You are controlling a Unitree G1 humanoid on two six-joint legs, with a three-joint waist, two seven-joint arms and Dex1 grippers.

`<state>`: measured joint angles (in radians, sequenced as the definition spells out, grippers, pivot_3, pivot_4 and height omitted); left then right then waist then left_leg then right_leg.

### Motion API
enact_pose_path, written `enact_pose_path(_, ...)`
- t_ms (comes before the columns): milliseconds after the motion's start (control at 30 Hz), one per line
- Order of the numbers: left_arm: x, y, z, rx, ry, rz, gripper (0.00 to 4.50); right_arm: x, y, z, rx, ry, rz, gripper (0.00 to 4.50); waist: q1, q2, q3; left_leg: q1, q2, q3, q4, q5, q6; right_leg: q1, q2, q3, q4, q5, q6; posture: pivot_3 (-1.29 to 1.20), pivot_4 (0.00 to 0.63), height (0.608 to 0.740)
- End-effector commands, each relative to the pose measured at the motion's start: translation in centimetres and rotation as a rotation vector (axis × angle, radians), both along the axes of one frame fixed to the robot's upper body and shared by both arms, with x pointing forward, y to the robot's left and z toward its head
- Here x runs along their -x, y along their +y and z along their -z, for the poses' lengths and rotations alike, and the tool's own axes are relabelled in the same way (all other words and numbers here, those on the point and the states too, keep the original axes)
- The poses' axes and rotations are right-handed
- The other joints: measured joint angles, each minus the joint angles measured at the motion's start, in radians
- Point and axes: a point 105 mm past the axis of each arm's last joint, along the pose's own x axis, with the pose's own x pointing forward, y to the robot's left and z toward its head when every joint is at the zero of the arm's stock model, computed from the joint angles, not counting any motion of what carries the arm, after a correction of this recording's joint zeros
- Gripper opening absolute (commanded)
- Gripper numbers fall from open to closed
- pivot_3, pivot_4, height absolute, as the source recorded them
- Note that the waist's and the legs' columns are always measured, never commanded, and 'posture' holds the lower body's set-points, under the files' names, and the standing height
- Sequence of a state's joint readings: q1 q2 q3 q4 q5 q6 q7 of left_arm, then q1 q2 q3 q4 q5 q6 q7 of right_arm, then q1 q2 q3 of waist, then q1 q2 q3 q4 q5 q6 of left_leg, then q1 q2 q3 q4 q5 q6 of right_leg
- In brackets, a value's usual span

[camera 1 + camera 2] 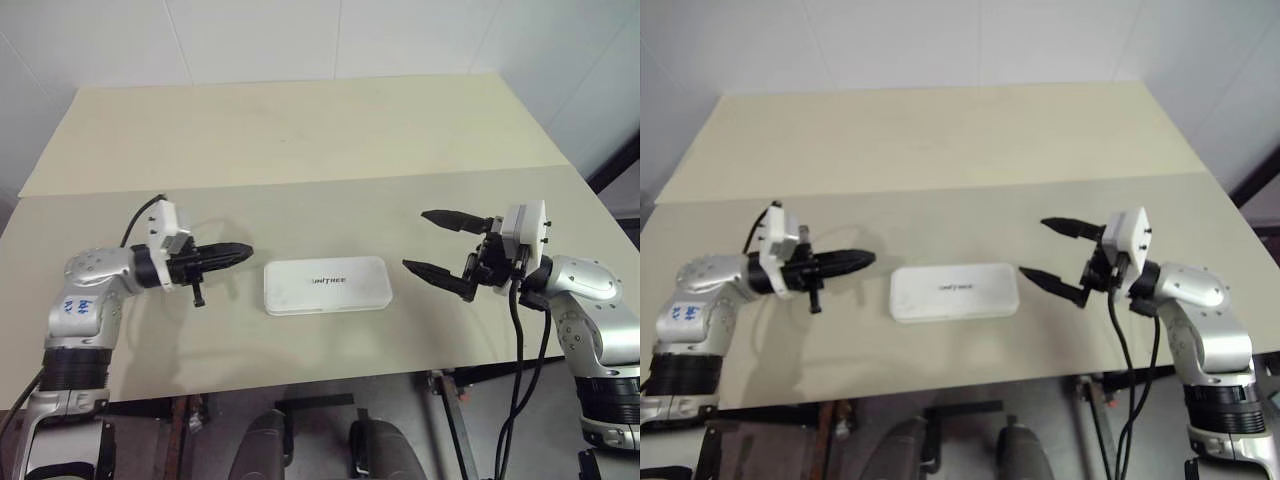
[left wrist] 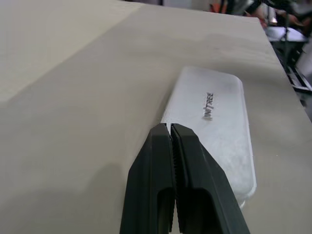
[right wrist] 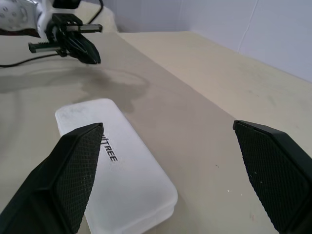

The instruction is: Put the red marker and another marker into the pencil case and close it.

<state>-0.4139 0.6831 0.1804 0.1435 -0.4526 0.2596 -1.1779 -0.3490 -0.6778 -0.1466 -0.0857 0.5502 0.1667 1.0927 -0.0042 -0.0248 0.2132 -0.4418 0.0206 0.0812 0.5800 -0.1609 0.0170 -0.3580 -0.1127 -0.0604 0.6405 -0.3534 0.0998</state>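
The white pencil case lies flat on the table with its lid down and the dark lettering facing up. The red marker and the other marker are out of view. My left gripper hovers just left of the case's left end, pointing at it, with its fingers pressed together and nothing between them; in the left wrist view its tip sits over the pencil case. My right gripper stands wide open and empty just right of the case's right end, apart from it.
The beige table has two panels with a seam running across behind the case. Its front edge lies close below the case. A white wall stands behind, and a dark gap shows at the far right.
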Motion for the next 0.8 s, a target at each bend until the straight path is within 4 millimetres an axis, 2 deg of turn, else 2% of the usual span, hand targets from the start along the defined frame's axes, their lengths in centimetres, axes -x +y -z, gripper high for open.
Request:
enact_pose_path(33, 0.8, 0.1, -1.9, 0.031, -0.087, -0.004, 1.28, -0.1, -1.2, -1.6, 0.014, -0.076, 0.02, 4.5, 0.003, 0.0, 0.0, 0.0, 0.0, 0.0, 0.0, 0.0, 0.0, 0.0, 0.0, 0.0, 0.0, 0.0, 0.0, 0.0, 0.15, 0.74)
enact_pose_path(167, 1.2, 0.4, -2.8, 0.091, -0.127, -0.02, 2.64, -0.4, -1.7, -1.8, 0.014, -0.086, 0.038, 4.5, 0.001, 0.0, 0.0, 0.0, 0.0, 0.0, 0.0, 0.0, 0.0, 0.0, 0.0, 0.0, 0.0, 0.0, 0.0, 0.0, 0.15, 0.74)
enact_pose_path(333, 1.0, 0.1, -3.0, 0.119, -0.14, -0.038, 4.37, -0.4, -2.2, -2.0, 0.019, -0.09, 0.051, 4.5, 0.001, 0.0, 0.0, 0.0, 0.0, 0.0, -0.001, 0.0, 0.0, 0.0, 0.0, 0.0, -0.001, 0.0, 0.0, 0.0, 0.15, 0.74)
enact_pose_path(467, 0.9, -0.2, -3.2, 0.14, -0.142, -0.025, 4.44, -0.1, -2.4, -2.2, 0.03, -0.086, 0.052, 4.5, 0.0, 0.0, 0.0, 0.0, 0.0, 0.001, -0.001, 0.0, 0.0, 0.0, 0.0, 0.0, -0.001, 0.0, 0.0, 0.0, 0.15, 0.74)
enact_pose_path(800, 0.7, -0.6, -2.9, 0.102, -0.148, -0.015, 4.44, 0.0, -3.6, -1.1, 0.049, -0.045, 0.092, 4.5, 0.001, 0.0, 0.0, 0.0, 0.0, 0.001, -0.001, 0.0, 0.0, 0.0, 0.0, 0.0, -0.001, 0.0, 0.0, 0.0, 0.15, 0.74)
